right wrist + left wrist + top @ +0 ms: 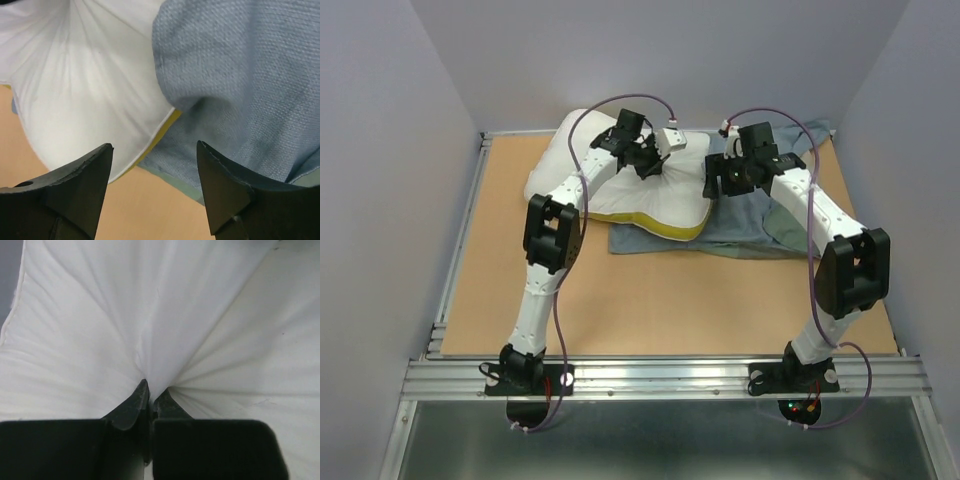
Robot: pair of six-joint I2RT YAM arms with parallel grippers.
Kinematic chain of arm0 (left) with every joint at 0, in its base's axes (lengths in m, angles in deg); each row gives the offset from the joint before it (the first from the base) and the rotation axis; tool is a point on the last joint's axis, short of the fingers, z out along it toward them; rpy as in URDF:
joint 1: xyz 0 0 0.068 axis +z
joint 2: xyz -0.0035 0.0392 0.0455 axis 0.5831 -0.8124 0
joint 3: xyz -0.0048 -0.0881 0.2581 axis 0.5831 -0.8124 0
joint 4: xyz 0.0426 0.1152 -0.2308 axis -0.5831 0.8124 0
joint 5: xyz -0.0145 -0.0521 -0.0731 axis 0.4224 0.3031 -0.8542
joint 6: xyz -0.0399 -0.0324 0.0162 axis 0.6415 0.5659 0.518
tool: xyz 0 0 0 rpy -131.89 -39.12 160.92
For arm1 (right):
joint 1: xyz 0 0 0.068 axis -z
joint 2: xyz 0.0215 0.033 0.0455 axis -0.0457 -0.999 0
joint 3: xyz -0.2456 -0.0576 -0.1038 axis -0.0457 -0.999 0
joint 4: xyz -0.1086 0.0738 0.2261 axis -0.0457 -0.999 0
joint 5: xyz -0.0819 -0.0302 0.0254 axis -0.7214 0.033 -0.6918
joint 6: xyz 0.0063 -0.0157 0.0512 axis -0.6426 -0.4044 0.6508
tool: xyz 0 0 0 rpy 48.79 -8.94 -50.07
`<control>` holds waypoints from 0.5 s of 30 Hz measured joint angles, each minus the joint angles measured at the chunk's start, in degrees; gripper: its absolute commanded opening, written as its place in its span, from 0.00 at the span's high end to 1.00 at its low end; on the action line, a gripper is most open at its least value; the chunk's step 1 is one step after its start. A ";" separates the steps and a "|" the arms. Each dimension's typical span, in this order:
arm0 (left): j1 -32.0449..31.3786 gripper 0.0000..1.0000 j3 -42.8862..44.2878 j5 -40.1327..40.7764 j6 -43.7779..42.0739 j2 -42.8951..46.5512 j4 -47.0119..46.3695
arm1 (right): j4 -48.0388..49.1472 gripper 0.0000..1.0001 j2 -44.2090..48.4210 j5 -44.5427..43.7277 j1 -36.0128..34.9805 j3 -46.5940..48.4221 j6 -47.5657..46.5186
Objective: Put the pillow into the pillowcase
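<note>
The white pillow [620, 195] lies at the back of the table, its yellow band along the near edge, partly on top of the grey-blue pillowcase [760, 215]. My left gripper [655, 165] is shut on a pinch of the pillow's white fabric [150, 330], which radiates in creases from the fingertips [141, 390]. My right gripper [715, 180] is open above the pillow's right corner, where the pillow [85, 85] meets the pillowcase [240, 75]. Nothing is between its fingers [85, 175].
The tan tabletop [650, 300] sits in a metal frame with a rail [665, 375] at the near edge. Grey walls close in at the left, back and right. A cable connector [672, 137] hangs near the left wrist.
</note>
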 measured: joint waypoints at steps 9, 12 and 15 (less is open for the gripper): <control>0.31 0.01 -2.51 0.76 6.16 -1.60 -3.17 | -1.97 0.31 4.33 -1.70 3.85 -11.67 1.51; 1.55 0.01 -4.42 -2.86 0.42 2.14 1.20 | -2.34 0.33 6.10 0.70 6.25 -15.41 1.81; 2.38 0.01 -11.37 -4.37 -8.04 10.99 5.99 | -2.43 0.35 8.81 3.37 7.96 -18.86 2.58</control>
